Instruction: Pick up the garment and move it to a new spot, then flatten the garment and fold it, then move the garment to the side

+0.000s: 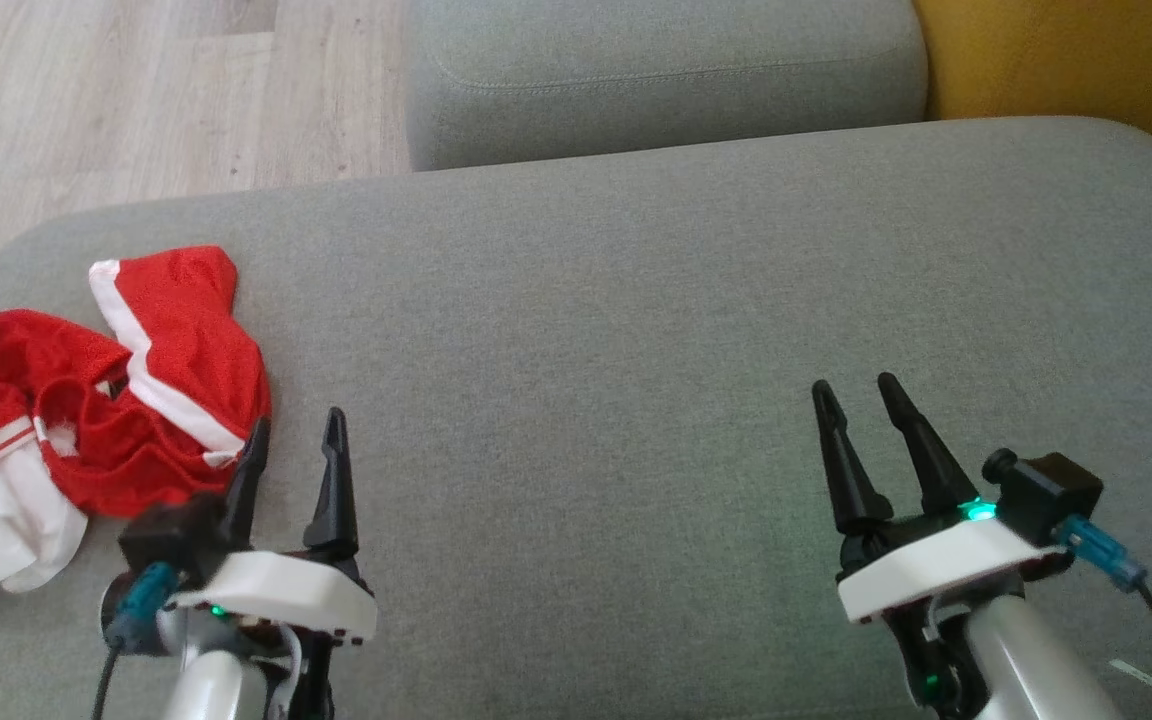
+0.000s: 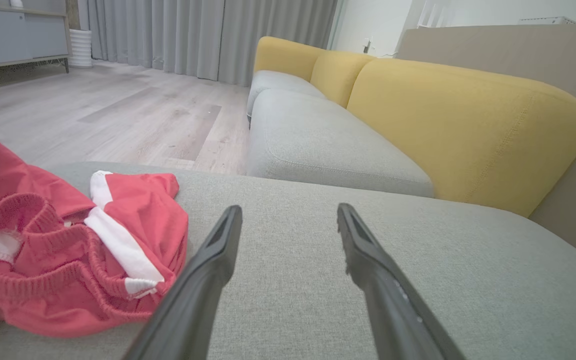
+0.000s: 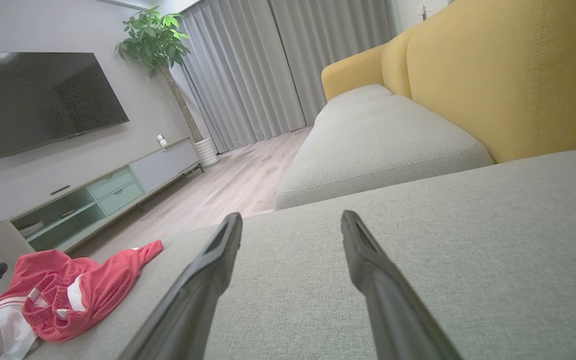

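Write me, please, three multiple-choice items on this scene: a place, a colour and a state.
1. Where on the grey cushion does the garment lie?
A. at the robot's left
B. in the middle
C. at the robot's right
2. What colours is the garment?
A. blue and white
B. red and white
C. all black
3. How is the left gripper?
A. open and empty
B. shut on the garment
C. shut on nothing
Answers: 1 A, it lies bunched beside the left gripper; 2 B, red cloth with white bands; 3 A, its fingers stand apart, nothing between them.
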Robot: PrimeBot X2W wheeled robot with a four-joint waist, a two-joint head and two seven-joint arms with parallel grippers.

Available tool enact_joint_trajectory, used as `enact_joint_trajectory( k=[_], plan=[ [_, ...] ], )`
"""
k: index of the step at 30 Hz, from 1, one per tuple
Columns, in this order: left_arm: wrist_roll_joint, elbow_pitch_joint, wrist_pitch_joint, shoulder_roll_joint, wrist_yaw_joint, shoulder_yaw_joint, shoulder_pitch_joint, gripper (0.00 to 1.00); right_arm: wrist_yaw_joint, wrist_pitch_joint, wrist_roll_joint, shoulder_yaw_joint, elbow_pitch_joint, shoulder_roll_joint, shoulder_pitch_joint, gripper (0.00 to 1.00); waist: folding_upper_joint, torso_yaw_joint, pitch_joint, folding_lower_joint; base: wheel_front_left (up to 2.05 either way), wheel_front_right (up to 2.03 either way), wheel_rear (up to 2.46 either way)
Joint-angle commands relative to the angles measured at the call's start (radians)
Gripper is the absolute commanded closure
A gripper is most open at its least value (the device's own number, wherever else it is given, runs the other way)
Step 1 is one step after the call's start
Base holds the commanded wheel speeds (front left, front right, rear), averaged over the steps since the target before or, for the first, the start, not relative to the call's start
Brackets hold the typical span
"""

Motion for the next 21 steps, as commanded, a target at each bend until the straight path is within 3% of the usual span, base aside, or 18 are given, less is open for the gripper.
enact_joint_trajectory(
  k=[1,17,21],
  plan=[
    [0.039,-0.045,-0.016,0.014,0.009,0.019,-0.059,0.00,-0.001,-0.016,-0.035,0.024,-0.034,-0.014,-0.059,0.00,0.0000,-0.001,-0.001,0.0000,0.00,0.00,0.00],
    [0.253,-0.066,-0.066,0.017,0.025,-0.003,-0.062,0.00,-0.001,-0.066,-0.226,0.069,-0.031,-0.023,-0.073,0.00,0.0000,-0.009,-0.013,0.0000,0.00,0.00,0.00],
    [0.252,-0.065,-0.066,0.016,0.024,-0.001,-0.060,0.00,-0.001,-0.066,-0.226,0.063,-0.028,-0.023,-0.072,0.00,0.0000,-0.010,-0.013,0.0000,0.00,0.00,0.00]
  ],
)
